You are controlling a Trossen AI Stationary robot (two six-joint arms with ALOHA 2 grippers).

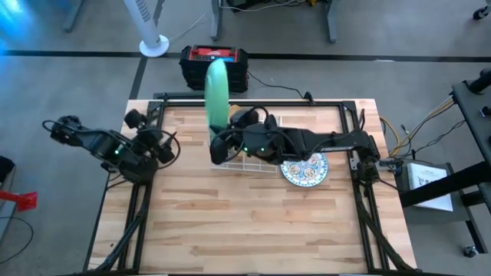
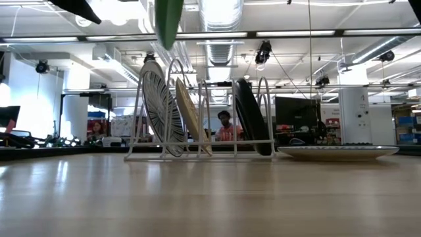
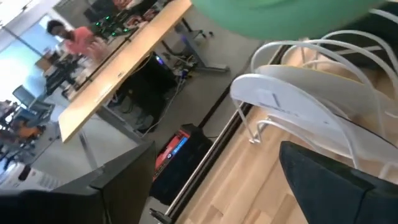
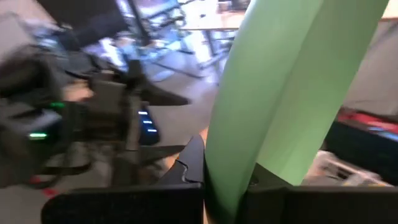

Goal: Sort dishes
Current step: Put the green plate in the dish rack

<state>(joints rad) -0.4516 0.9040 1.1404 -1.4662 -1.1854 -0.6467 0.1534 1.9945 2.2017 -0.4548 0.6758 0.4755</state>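
Right gripper (image 1: 222, 132) clamped on a plain light green round plate (image 1: 216, 90), held on edge above the white wire rack (image 1: 244, 159) at the back of the wooden table (image 1: 245, 222).

From above, the right arm stretches across the table over the rack, and the left gripper (image 1: 167, 148) waits with fingers spread just left of it. A white round plate with a blue floral pattern (image 1: 304, 169) lies flat on the table to the rack's right. The low view shows what stands in the rack: a white patterned plate (image 2: 162, 112), a mustard-yellow speckled plate (image 2: 190, 115) and a dark teal plate (image 2: 252, 117), all upright in separate slots, with the green plate's lower edge hanging above them. The right wrist view shows the dark fingers (image 4: 189, 165) pinching the green plate's rim.
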